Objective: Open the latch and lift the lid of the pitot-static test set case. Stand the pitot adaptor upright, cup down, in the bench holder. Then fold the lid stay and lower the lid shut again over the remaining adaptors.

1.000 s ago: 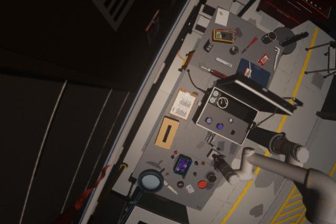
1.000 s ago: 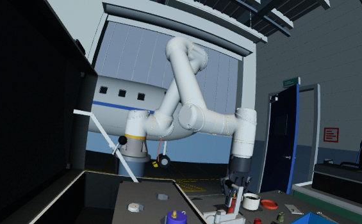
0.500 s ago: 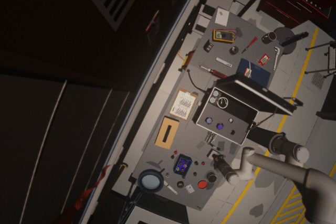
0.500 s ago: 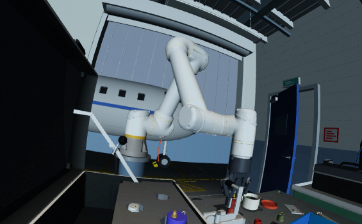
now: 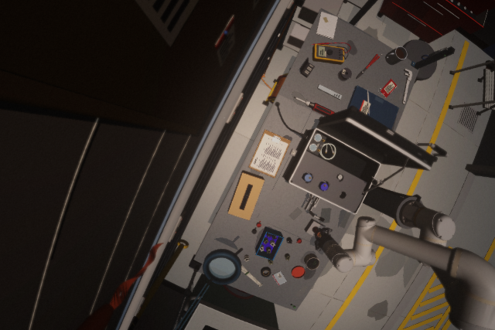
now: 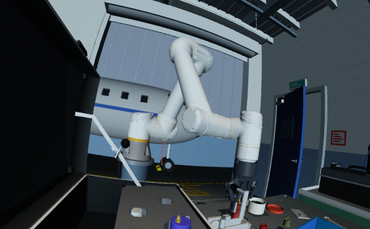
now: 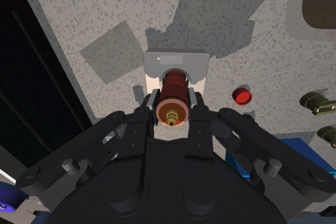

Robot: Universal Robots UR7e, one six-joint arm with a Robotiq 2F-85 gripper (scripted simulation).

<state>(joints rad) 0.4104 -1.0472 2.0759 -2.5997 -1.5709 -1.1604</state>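
My gripper [image 7: 171, 107] points straight down over the bench, just beside the open case [image 5: 334, 174]. The red pitot adaptor [image 7: 173, 99] is held in it, upright, with its brass fitting on top. The adaptor's lower end sits in the grey bench holder [image 7: 176, 63]. From the second side camera the adaptor [image 6: 238, 206] stands upright in the holder [image 6: 230, 222]. The case lid [image 5: 380, 134] stands raised, propped by its thin stay [image 6: 112, 150]. Blue adaptors [image 5: 316, 181] sit in the case panel.
A clipboard [image 5: 270, 153] and a tan box [image 5: 246, 195] lie left of the case. A small red cap [image 7: 242, 96], olive connectors [image 7: 317, 103] and a blue box [image 5: 269, 243] lie near the holder. A white cup [image 6: 256, 205] and a red disc [image 6: 274, 208] sit beyond it.
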